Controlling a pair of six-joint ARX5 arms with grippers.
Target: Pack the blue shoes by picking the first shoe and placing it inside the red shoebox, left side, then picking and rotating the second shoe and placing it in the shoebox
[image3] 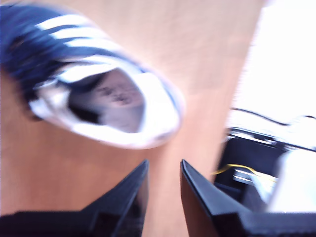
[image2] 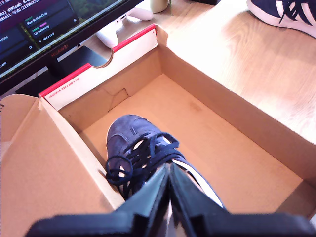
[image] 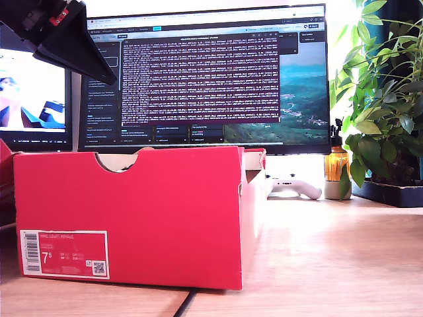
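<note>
Two blue shoes show, both in the first wrist view and one of them also in the second. The first shoe (image2: 148, 148) sits inside the red shoebox (image: 132, 218), close against one long cardboard wall, with its rounded toe pointing toward the notched end wall and its dark laces bunched on top. My first gripper (image2: 170, 173) is directly over the shoe's rear half; its jaws look pressed together at the tips, but whether they have hold of the shoe I cannot tell, since they cover the part beneath them. The rest of the box floor beside that shoe is bare cardboard. In the same view the second shoe (image2: 284, 12) lies on the wooden table (image2: 256, 64), well apart from the box, with part of its dark navy upper, its white stripes and sole edge visible. The second wrist view is blurred: it shows a shoe (image3: 98, 84) lying on the table with its opening and pale lining facing the camera, and my second gripper (image3: 163, 170) above the wood near the shoe, its jaws parted by a narrow gap and gripping nothing. In the exterior view the box stands on the table at the exterior view's left, its end wall with the half-round notch and white label (image: 64, 253) facing the camera, a monitor (image: 205, 72) behind it, and a potted plant (image: 383, 99) at the exterior view's right.
</note>
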